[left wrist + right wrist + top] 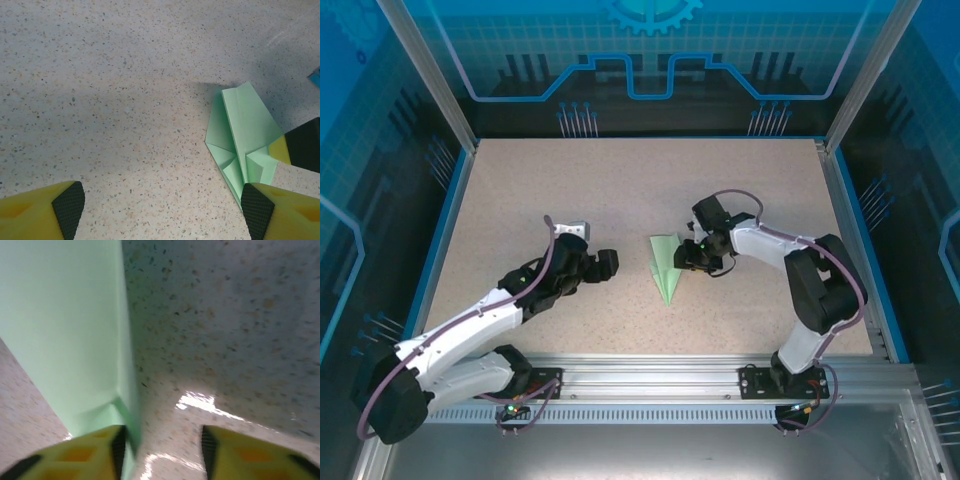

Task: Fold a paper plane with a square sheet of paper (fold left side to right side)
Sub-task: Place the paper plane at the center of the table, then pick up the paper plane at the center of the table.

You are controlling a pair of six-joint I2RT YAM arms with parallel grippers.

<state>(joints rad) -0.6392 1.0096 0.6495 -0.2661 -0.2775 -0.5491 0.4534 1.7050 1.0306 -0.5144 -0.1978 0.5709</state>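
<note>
Your left gripper has its fingers spread wide over bare table, with nothing between them. The paper plane lies flat just ahead of the finger at the right of that wrist view, its narrow end reaching that fingertip. Your right gripper has its fingers parted too, with table showing in the gap. The paper's edge lies beside the left-side finger.

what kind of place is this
Probably a robotics lab test cell: a speckled table walled by blue printed panels, with the left arm and right arm bolted to a metal rail.
</note>
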